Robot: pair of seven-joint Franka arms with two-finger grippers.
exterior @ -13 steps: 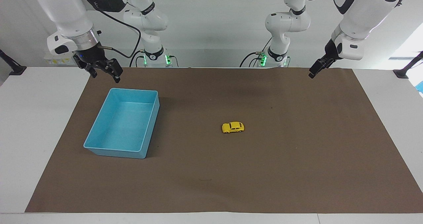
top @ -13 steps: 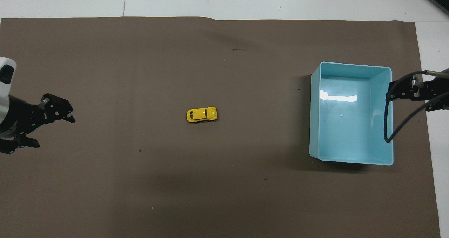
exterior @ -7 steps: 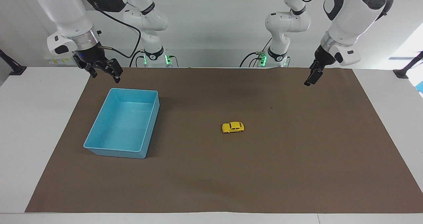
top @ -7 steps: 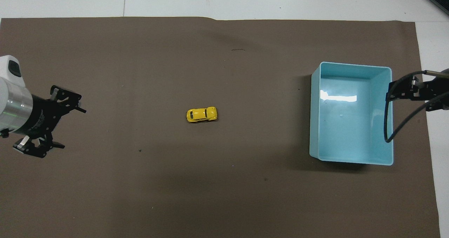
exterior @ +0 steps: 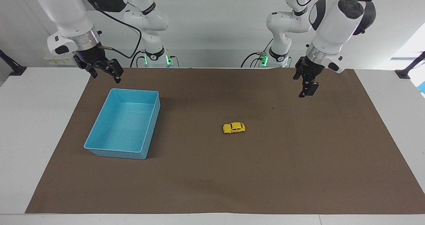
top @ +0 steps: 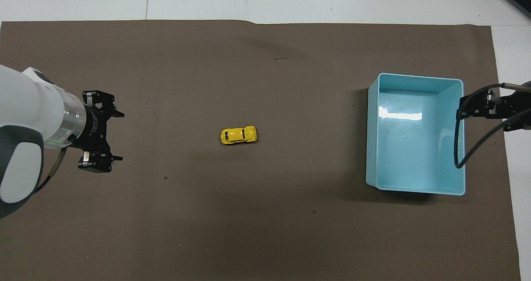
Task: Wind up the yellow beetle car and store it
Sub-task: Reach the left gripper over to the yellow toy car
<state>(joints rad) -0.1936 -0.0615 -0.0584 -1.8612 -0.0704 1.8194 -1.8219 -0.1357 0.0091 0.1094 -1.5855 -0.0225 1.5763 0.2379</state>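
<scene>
So the left gripper (exterior: 308,91) has swung in over the brown mat (exterior: 298,172) in the last sec, coming off the mat's edge at its own end and turning its fingers down. It's up in the air, well apart from the yellow beetle car (exterior: 234,128), fingers spread wide w/ nothing in them. Car hasn't budged, it sits on the mat around the middle, wheels down. Blue bin (exterior: 99,144) is well apart from the car, toward the right arm's end of the table, empty afaict. Right gripper (exterior: 103,73) just waits up by the bin, open too, holding nothing. Imo this is the start of the reach: left arm is going for the car, no winding or storing done yet.
</scene>
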